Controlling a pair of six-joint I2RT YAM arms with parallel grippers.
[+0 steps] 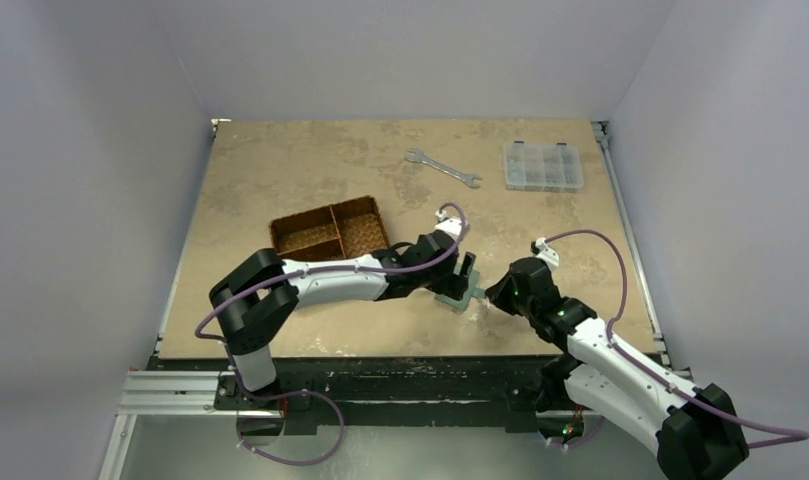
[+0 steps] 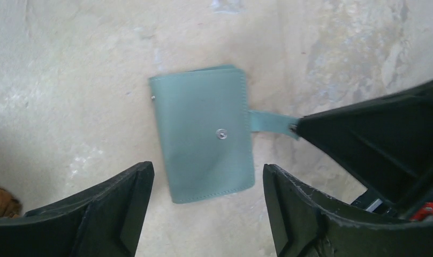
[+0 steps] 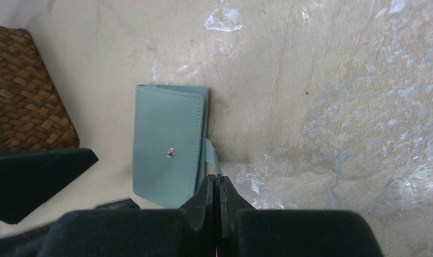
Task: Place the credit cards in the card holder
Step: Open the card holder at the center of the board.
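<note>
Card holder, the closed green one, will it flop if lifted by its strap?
Probably floppy: the card holder looks like soft stitched leather, and its thin strap, pinched by the right end effector, would likely bend. Flat, so unlikely to roll.

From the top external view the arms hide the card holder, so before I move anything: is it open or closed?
Observer: Closed. The card holder lies flat, with its snap stud facing up.
Operator: What does the right tool have?
Observer: The right tool is shut on the tip of the holder's strap, which sticks out sideways, unfastened.
Operator: And the left tool?
Observer: The left tool is open, one finger on either side of the holder, with a gap showing on each side.
</note>
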